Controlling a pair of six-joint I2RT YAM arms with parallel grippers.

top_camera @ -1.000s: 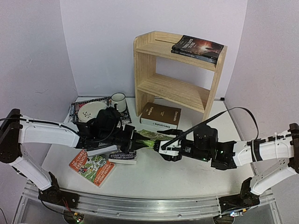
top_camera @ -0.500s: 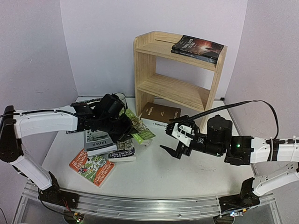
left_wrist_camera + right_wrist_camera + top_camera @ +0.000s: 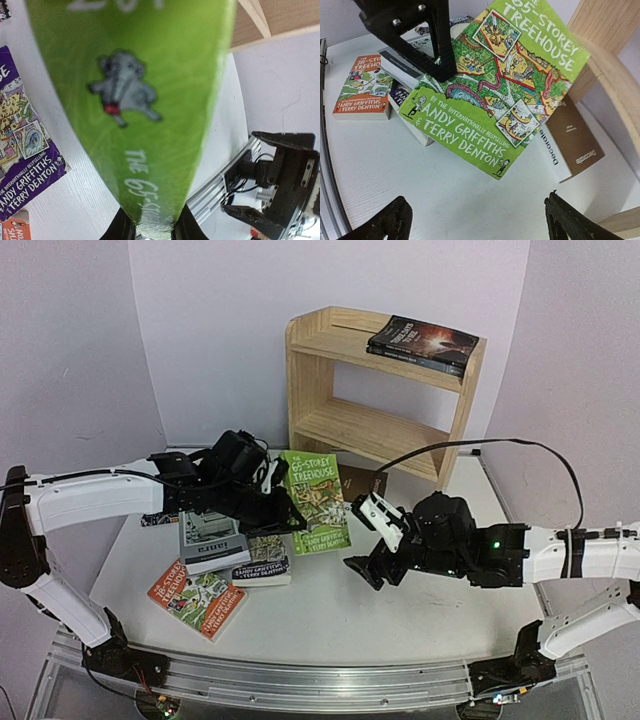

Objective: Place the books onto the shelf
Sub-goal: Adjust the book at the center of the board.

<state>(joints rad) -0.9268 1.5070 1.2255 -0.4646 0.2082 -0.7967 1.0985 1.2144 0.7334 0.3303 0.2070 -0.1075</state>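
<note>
Only the dark books (image 3: 422, 343) sit on the shelf (image 3: 305, 380). The left gripper (image 3: 285, 516) clamps the green Treehouse paperback (image 3: 316, 502), the right gripper (image 3: 366, 540) gapes empty, and the other books (image 3: 196, 596) lie on the tabletop (image 3: 330, 615).

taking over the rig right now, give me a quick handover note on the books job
Left pincer: shut on the green book, held up off the table.
Right pincer: open, empty, low near it.
Done: dark books lie on the shelf's top board.
To do: shelve the green book, then Decorate book at the shelf's foot, grey book, dark blue book, orange book on the table.
</note>
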